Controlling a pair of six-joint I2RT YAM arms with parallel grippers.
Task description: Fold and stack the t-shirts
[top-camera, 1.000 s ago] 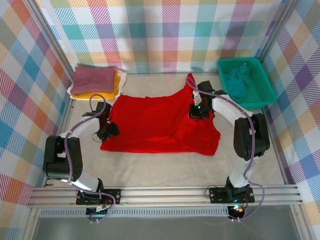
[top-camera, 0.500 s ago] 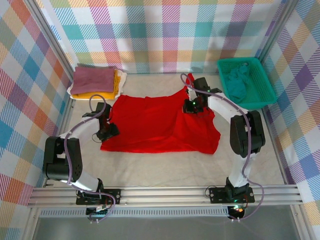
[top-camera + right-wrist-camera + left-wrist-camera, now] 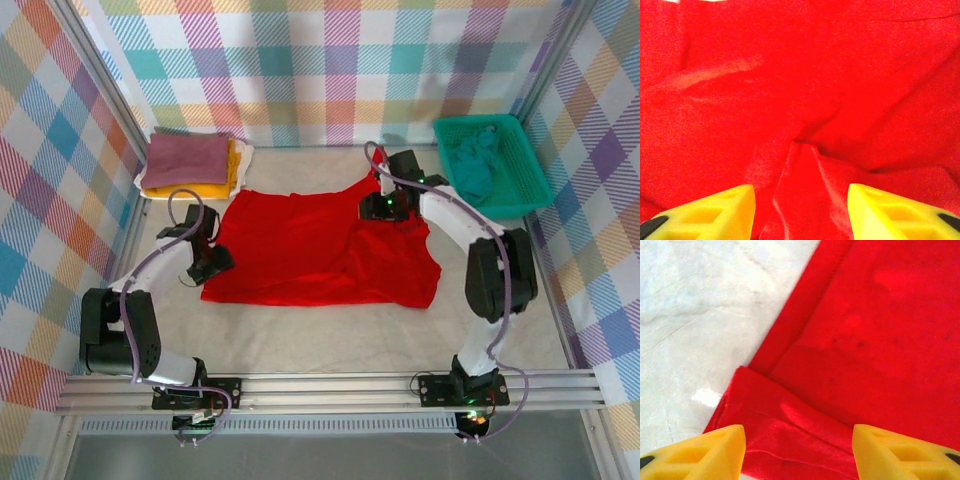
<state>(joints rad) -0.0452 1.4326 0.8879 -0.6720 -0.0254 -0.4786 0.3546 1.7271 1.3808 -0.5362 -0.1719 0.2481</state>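
Red t-shirt [image 3: 310, 250] lies spread under me: left tool [image 3: 208, 263] at its left edge, right tool [image 3: 386, 208] near its far-right corner, both about half open.

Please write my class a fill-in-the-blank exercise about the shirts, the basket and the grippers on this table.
1. The shirt spread across the table is ___.
2. At the far left, under the folded mauve shirt, lies a ___ one.
3. The mesh basket at the far right holds a ___ cloth.
4. In the top view, the left gripper sits at the spread shirt's ___ edge.

Missing words: red; yellow; teal; left.
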